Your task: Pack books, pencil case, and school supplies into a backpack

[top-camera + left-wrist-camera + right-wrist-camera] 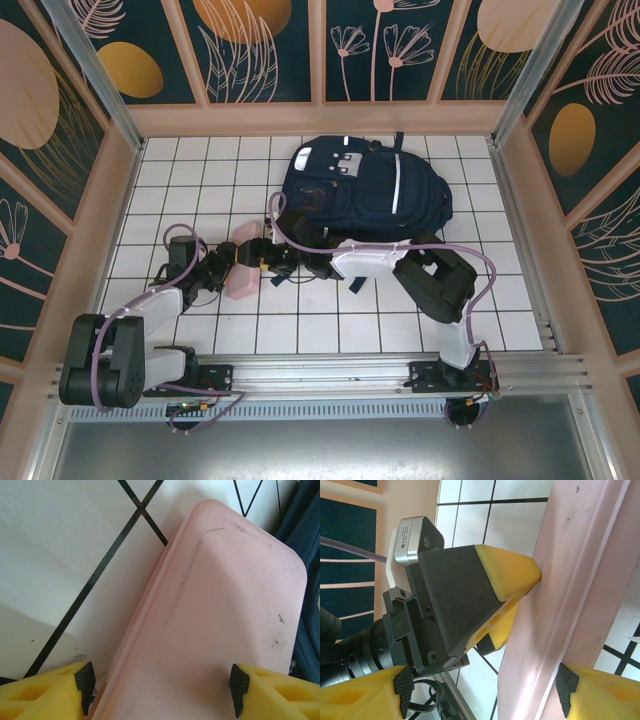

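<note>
Top external: both arms bent inward over pencil case [242, 283]; right gripper [484, 690] open, left gripper [160, 682] unclear.

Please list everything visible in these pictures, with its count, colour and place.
backpack: one, navy with white stripes, far middle of the table.
case: one, pink, near-left of the backpack, at both tools.
table: one, white tiles with dark lines.
walls: teal panels with orange and pink plant figures, around the table.
arms: two, black and white, bases at the near edge.
left tool: one, yellow fingers, open over the case.
right tool: one, yellow fingers, open, case between them.
</note>
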Controlling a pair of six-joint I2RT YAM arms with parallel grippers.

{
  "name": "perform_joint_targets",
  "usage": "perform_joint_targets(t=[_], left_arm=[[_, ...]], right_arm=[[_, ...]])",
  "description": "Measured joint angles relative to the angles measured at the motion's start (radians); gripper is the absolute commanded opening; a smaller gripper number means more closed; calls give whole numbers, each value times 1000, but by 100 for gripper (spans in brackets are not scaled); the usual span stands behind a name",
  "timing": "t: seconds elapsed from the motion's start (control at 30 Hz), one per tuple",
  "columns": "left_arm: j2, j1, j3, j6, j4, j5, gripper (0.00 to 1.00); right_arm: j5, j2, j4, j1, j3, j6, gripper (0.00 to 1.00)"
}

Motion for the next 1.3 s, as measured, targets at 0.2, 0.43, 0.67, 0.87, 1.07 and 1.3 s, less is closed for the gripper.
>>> perform_joint_targets(t=[0.2, 0.43, 0.67, 0.87, 1.07, 1.3], left_arm=[[-70, 6, -14, -11, -53, -46, 76], [-90, 6, -45, -45, -23, -42, 77], [-130, 8, -49, -37, -62, -42, 70], [-153, 0, -59, -28, -105, 1, 67], [-153, -13, -92, -61, -64, 100, 71], [-268, -21, 68, 55, -353, -22, 75]], right_arm=[[-10, 38, -2, 0, 47, 0, 77], [-9, 52, -30, 0, 75, 0, 77], [13, 55, -35, -2, 75, -6, 77], [76, 55, -84, -2, 76, -76, 79], [163, 38, -167, 2, 72, -168, 86], [261, -45, -232, 10, 74, -272, 98]])
